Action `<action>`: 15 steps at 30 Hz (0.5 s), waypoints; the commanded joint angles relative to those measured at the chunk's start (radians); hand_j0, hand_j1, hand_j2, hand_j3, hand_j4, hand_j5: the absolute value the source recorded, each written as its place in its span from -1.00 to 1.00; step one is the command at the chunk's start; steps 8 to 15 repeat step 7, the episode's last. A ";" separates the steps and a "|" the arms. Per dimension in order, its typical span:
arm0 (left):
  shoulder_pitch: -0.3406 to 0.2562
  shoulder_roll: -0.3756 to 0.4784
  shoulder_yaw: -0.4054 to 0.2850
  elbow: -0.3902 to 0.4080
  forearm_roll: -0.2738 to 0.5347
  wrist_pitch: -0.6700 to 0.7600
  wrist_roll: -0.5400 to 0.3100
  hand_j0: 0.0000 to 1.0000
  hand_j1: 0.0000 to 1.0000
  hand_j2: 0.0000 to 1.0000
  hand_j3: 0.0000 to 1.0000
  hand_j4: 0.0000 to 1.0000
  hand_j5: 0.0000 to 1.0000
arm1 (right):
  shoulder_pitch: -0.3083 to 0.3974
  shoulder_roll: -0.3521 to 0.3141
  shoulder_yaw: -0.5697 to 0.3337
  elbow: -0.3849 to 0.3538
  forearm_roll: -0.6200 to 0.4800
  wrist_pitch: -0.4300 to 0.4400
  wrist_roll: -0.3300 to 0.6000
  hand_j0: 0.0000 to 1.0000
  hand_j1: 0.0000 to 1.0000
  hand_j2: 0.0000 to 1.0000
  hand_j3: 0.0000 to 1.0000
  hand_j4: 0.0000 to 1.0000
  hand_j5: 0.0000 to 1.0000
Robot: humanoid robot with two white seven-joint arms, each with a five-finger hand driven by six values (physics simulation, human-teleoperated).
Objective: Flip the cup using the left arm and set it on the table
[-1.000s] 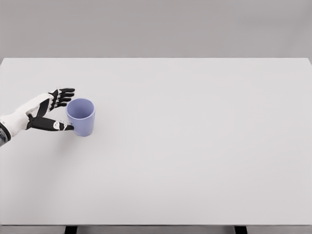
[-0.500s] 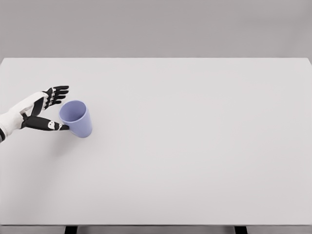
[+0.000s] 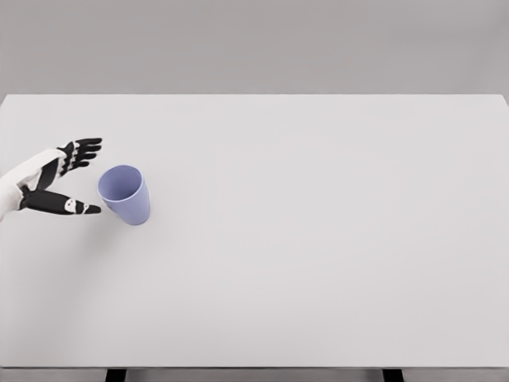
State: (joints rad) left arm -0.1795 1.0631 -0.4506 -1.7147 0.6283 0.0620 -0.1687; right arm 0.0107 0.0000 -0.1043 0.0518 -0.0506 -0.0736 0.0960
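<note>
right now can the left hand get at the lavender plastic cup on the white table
Probably yes. The left hand sits open just left of the lavender plastic cup, apart from it, thumb and fingers pointing its way. Only bare white table lies between them.

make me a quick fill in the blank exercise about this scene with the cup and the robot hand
1. The cup on the table is light ____ in colour.
2. The cup's open mouth faces ____.
3. The left hand sits beside the cup with its fingers ____, holding nothing.
4. The only arm in view comes in from the picture's ____ edge.

Missing words: purple; up; open; left
</note>
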 commanded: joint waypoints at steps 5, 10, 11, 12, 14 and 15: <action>0.005 0.046 0.015 -0.002 0.001 -0.062 -0.005 1.00 1.00 1.00 1.00 1.00 1.00 | 0.000 0.000 0.000 -0.001 0.000 0.000 -0.001 1.00 1.00 1.00 1.00 1.00 1.00; 0.005 0.048 0.015 -0.002 -0.001 -0.062 -0.002 1.00 1.00 1.00 1.00 1.00 1.00 | 0.000 0.000 0.000 -0.001 0.000 0.000 -0.001 1.00 1.00 1.00 1.00 1.00 1.00; 0.005 0.048 0.015 -0.002 -0.001 -0.062 -0.002 1.00 1.00 1.00 1.00 1.00 1.00 | 0.000 0.000 0.000 -0.001 0.000 0.000 -0.001 1.00 1.00 1.00 1.00 1.00 1.00; 0.005 0.048 0.015 -0.002 -0.001 -0.062 -0.002 1.00 1.00 1.00 1.00 1.00 1.00 | 0.000 0.000 0.000 -0.001 0.000 0.000 -0.001 1.00 1.00 1.00 1.00 1.00 1.00; 0.005 0.048 0.015 -0.002 -0.001 -0.062 -0.002 1.00 1.00 1.00 1.00 1.00 1.00 | 0.000 0.000 0.000 -0.001 0.000 0.000 -0.001 1.00 1.00 1.00 1.00 1.00 1.00; 0.005 0.048 0.015 -0.002 -0.001 -0.062 -0.002 1.00 1.00 1.00 1.00 1.00 1.00 | 0.000 0.000 0.000 -0.001 0.000 0.000 -0.001 1.00 1.00 1.00 1.00 1.00 1.00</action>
